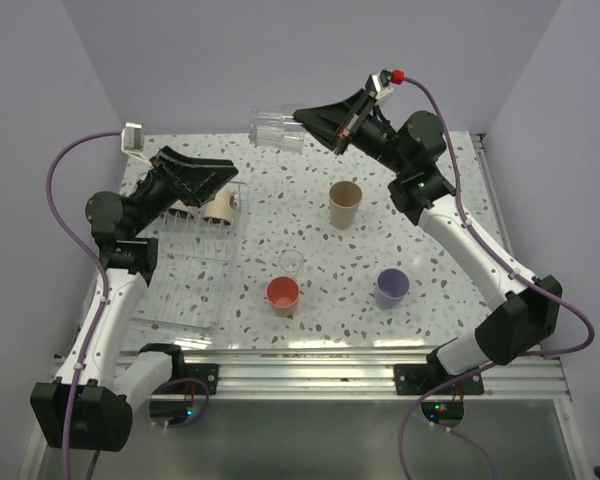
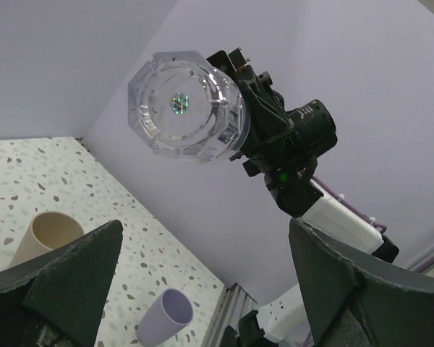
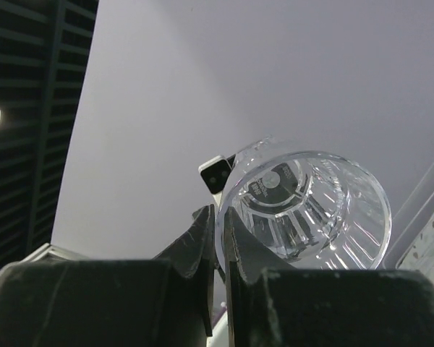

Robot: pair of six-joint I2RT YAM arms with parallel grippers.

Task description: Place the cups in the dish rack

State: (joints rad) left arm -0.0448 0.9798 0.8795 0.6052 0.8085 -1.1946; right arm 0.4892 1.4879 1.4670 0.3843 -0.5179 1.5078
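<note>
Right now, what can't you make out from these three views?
- Top: the left gripper covers the rack's far end; two cream cups show, the count is hidden.
- Left wrist: a finger hides the beige cup's base; rack out of frame.
- Right wrist: aimed up past the clear cup; rack and other cups out of frame.

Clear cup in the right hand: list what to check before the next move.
1. Grip: right hand shut on the clear cup at its rim: ok.
2. Height: cup off the table, lying sideways in the air: ok.
3. Receiver: left hand open, facing the cup's base: ok.
4. Room: dish rack free in its near part: ok.
5. Path: cream cups at the rack's far end out of the way: cannot tell.
6. Grip firm enough: cannot tell.
</note>
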